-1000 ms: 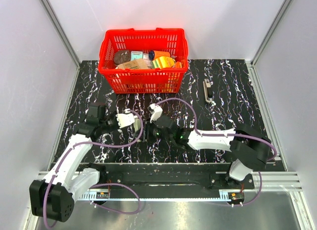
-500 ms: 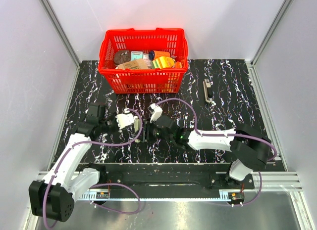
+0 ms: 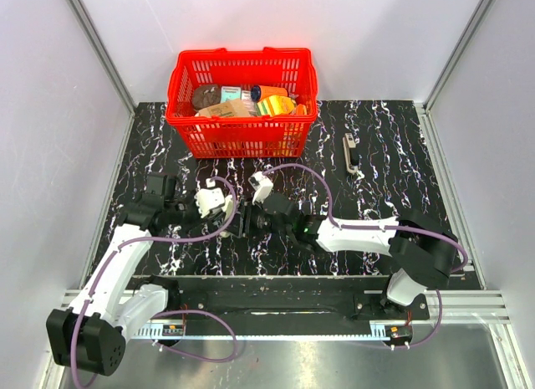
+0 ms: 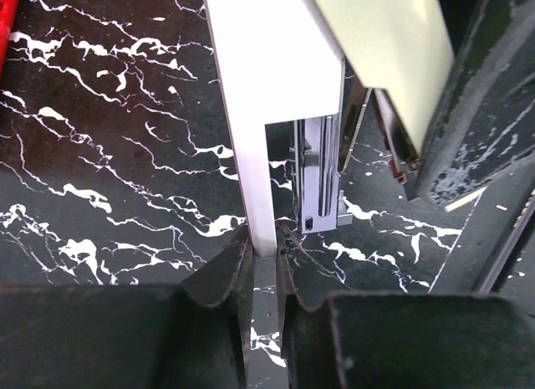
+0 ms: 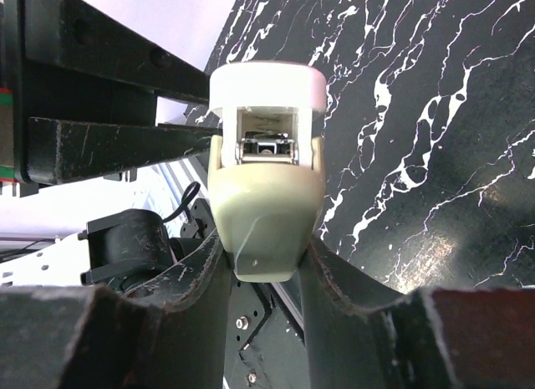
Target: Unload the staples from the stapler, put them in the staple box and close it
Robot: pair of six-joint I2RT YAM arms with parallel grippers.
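Observation:
The stapler I hold has a white and pale green body, unlike a dark one. It is hinged open. My right gripper is shut on its pale green rear end. My left gripper is shut on the tip of its flat white arm. The metal staple channel shows beside that arm, above the tabletop. In the top view both grippers meet at the table's middle front, the left gripper against the right gripper, and they largely hide the stapler.
A red basket full of packaged items stands at the back centre. A slim dark grey object with a pale strip lies alone at the back right. The black marbled tabletop is walled on three sides.
The left wrist has tilted a little over the middle front of the table. The left arm's elbow has shifted slightly left. Both grips look the same.

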